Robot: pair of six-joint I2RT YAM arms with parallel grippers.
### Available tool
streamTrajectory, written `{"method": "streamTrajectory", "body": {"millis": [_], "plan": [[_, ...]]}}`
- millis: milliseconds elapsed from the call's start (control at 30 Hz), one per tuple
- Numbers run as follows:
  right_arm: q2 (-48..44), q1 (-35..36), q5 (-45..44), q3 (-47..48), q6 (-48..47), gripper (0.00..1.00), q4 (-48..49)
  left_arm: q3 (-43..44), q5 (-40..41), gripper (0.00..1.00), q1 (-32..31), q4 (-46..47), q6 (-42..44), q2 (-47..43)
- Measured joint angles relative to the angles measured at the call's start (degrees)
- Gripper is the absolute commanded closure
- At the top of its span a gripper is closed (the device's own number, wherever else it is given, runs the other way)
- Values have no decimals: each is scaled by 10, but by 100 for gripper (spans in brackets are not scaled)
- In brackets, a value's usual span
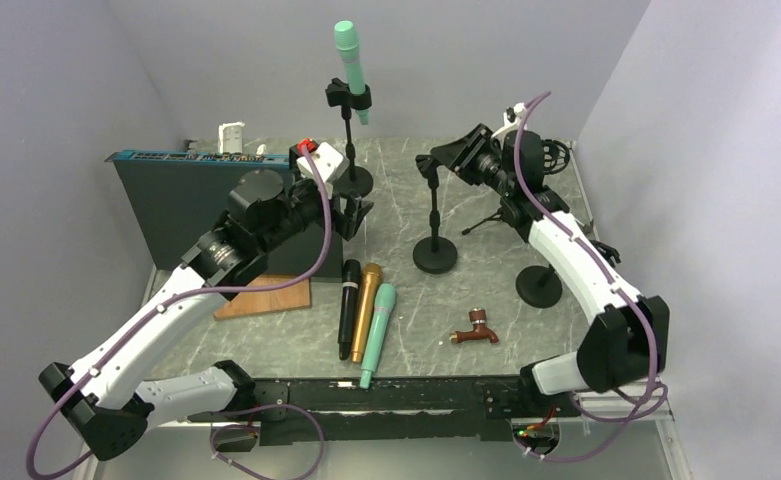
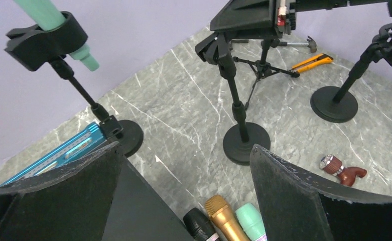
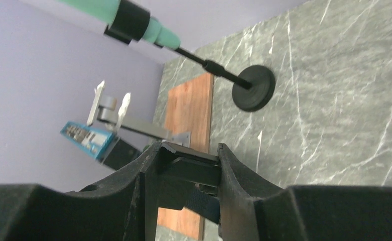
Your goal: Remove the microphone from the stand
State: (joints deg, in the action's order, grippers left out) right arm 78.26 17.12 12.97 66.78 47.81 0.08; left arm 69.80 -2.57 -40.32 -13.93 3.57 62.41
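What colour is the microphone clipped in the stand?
Mint green microphone; the top external view shows it best.

No legible text or markings

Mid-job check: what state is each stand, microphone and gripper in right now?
raised microphone: nearly upright, clipped in back stand.
left gripper: wide open, holding nothing.
right gripper: shut on the clip of middle stand.
middle stand: clip holds no microphone.
right stand: holder empty.
loose microphones: three, lying flat side by side.
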Motion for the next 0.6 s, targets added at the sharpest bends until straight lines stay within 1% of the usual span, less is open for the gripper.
{"method": "streamTrajectory", "body": {"millis": [200, 300, 600], "plan": [[89, -36, 22, 76, 2, 100, 12, -3, 29, 1, 0, 8, 1, -19], [138, -58, 44, 112, 7, 100, 38, -4, 38, 0, 0, 12, 2, -22], [217, -101, 88, 161, 23, 100, 103, -11, 44, 1, -1, 12, 3, -23]]}}
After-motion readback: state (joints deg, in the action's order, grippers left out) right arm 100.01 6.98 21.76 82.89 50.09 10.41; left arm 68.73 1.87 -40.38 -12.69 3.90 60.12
